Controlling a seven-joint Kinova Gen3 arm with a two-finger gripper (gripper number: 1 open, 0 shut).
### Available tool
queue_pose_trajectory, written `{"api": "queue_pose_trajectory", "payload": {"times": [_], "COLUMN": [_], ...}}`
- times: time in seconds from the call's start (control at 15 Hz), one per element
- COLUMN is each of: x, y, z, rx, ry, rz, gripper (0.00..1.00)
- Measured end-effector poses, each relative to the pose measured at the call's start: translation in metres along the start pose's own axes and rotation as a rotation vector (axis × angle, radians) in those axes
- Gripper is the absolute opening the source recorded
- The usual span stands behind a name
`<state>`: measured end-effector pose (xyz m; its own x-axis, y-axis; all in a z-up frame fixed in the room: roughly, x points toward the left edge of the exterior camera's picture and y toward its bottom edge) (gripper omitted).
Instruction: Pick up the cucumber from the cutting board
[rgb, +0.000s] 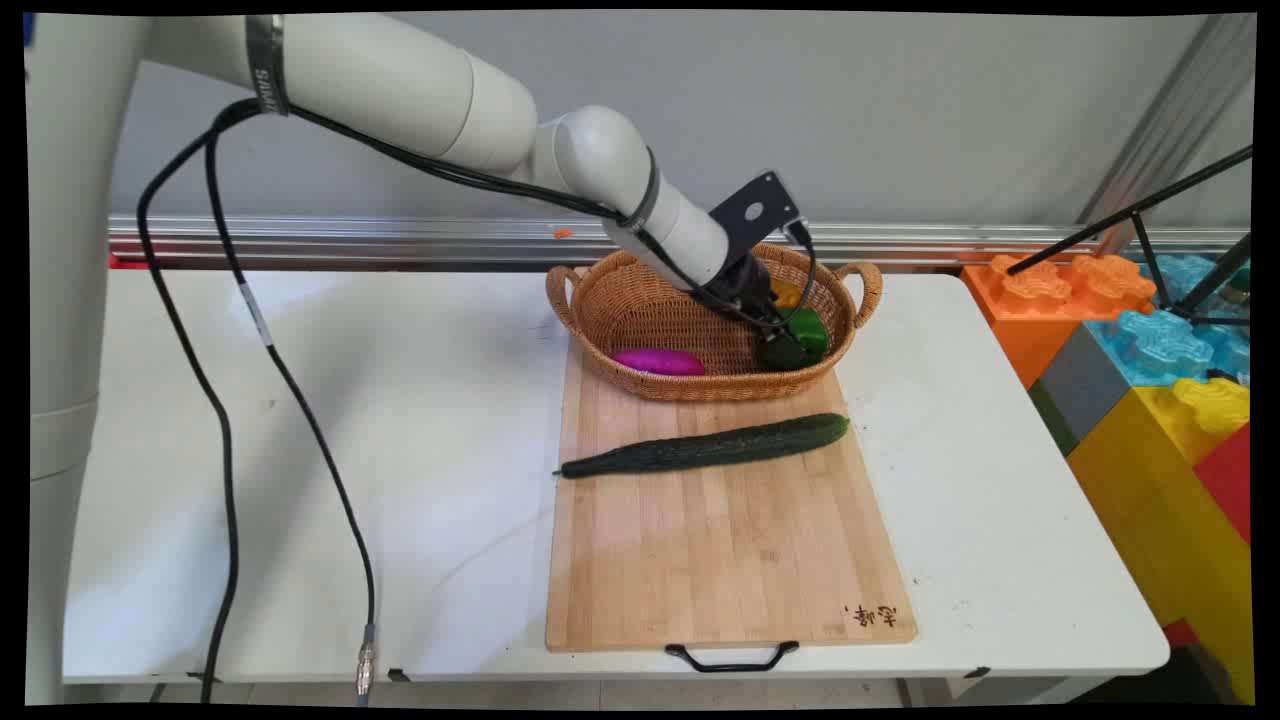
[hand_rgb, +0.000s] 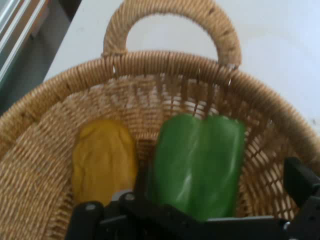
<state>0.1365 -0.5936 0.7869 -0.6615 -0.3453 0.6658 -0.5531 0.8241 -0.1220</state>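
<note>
My gripper reaches down into the right end of a wicker basket. In the hand view the gripper stands open around a green bell pepper, which lies between the fingers on the basket floor. The right finger is clear of the pepper. A yellow vegetable lies just left of the pepper. In the main view the green pepper shows beside the gripper, with the yellow vegetable behind it. A purple eggplant lies at the basket's front left.
The basket sits on the far end of a wooden cutting board. A long dark cucumber lies across the board in front of the basket. Large coloured blocks stand off the table's right side. Black cables hang at left.
</note>
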Motion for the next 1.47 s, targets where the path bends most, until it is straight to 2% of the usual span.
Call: {"api": "queue_pose_trajectory", "payload": {"times": [0.33, 0.67, 0.87, 1.13, 1.47], "x": [0.021, 0.027, 0.019, 0.002, -0.027], "y": [0.009, 0.025, 0.045, 0.067, 0.089], "z": [-0.019, -0.068, -0.098, -0.121, -0.127], "rx": [-0.008, -0.023, -0.046, -0.060, -0.070], "ry": [0.003, -0.052, -0.097, -0.143, -0.189], "rz": [0.015, 0.042, 0.046, 0.047, 0.053], "gripper": [1.00, 1.00, 1.00, 1.00, 1.00]}}
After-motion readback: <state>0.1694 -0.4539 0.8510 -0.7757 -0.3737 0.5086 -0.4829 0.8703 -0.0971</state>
